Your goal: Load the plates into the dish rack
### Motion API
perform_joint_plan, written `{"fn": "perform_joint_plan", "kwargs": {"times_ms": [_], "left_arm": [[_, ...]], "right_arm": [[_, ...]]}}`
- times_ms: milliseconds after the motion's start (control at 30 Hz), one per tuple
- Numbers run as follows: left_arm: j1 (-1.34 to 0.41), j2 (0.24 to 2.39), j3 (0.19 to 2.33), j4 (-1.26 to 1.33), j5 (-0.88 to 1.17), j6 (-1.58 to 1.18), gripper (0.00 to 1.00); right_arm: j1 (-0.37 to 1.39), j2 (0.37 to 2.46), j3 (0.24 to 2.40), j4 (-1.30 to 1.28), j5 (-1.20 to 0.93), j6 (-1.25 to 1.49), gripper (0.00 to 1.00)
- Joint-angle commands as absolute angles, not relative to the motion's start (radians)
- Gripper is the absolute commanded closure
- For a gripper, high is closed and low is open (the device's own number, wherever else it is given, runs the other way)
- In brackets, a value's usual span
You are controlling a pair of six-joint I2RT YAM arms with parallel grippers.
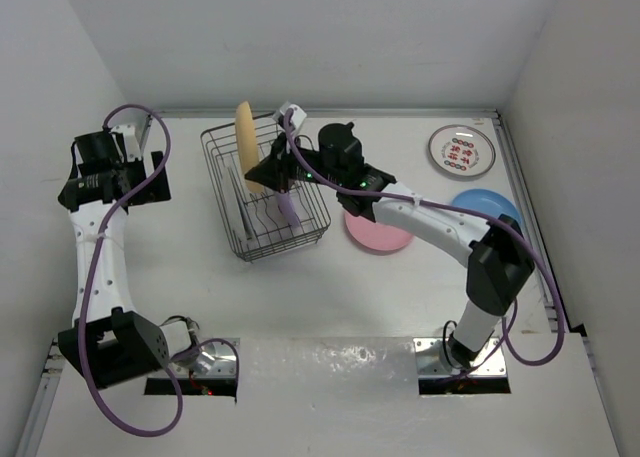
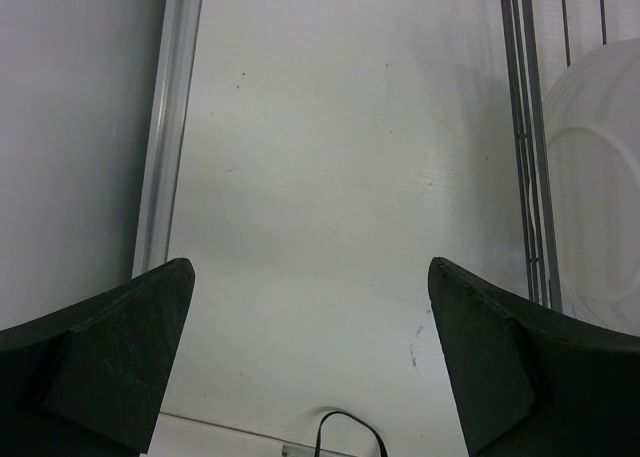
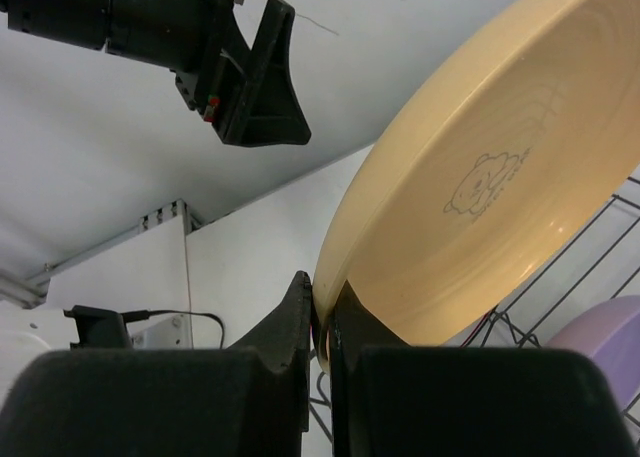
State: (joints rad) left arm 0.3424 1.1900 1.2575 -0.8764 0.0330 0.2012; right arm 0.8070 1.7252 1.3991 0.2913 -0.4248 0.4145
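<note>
Two fingers (image 3: 285, 327) of the right gripper (image 3: 322, 302) are pressed together on the rim of the yellow plate (image 3: 480, 177), pinching its lower edge. The plate stands on edge, its front with a small printed bear facing the wrist camera.

From the overhead view, the yellow plate (image 1: 243, 137) is upright at the far end of the dish rack (image 1: 280, 242), its top well above the wires. Whether its lower edge touches the rack floor cannot be told.

One purple plate (image 1: 288, 209) sits on edge inside the rack, toward the near right side, just below the right gripper (image 1: 272, 167). A white plate (image 2: 600, 177) leans inside the rack along its left wall, visible through the wires in the left wrist view.

Outside the rack, on the table (image 1: 330, 297): the pink plate (image 1: 378, 235) lies flat just to the right of the rack, partly under the right arm. The blue plate (image 1: 480, 203) lies further right, partly hidden by the arm's elbow. The printed plate (image 1: 461, 150) lies flat in the far right corner.

Left gripper (image 2: 310, 267): fingers (image 2: 150, 317) spread wide apart, nothing between them, bare table beneath. It hangs over the left side of the table, apart from the rack.
</note>
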Motion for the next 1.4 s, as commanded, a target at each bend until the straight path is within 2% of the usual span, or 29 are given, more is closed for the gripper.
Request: {"fn": "perform_joint_plan", "kwargs": {"times_ms": [0, 233, 1200, 1267, 1367], "left_arm": [[0.344, 1.169, 1.247, -0.834, 0.018, 0.193, 0.0], [0.342, 1.181, 1.259, -0.839, 0.012, 0.196, 0.0], [0.342, 1.204, 1.258, -0.824, 0.018, 0.196, 0.01], [0.342, 1.206, 1.258, -0.824, 0.018, 0.196, 0.01], [0.342, 1.209, 1.255, -0.824, 0.018, 0.196, 0.01]], "right_arm": [[0.804, 1.753, 1.387, 0.371, -0.465, 0.426, 1.0], [0.804, 1.856, 1.42, 0.381, -0.584, 0.476, 1.0], [0.804, 2.037, 1.411, 0.209, -0.448, 0.31, 1.0], [0.804, 2.034, 1.423, 0.186, -0.446, 0.287, 0.78], [0.804, 2.011, 1.448, 0.126, -0.459, 0.253, 0.6]]}}
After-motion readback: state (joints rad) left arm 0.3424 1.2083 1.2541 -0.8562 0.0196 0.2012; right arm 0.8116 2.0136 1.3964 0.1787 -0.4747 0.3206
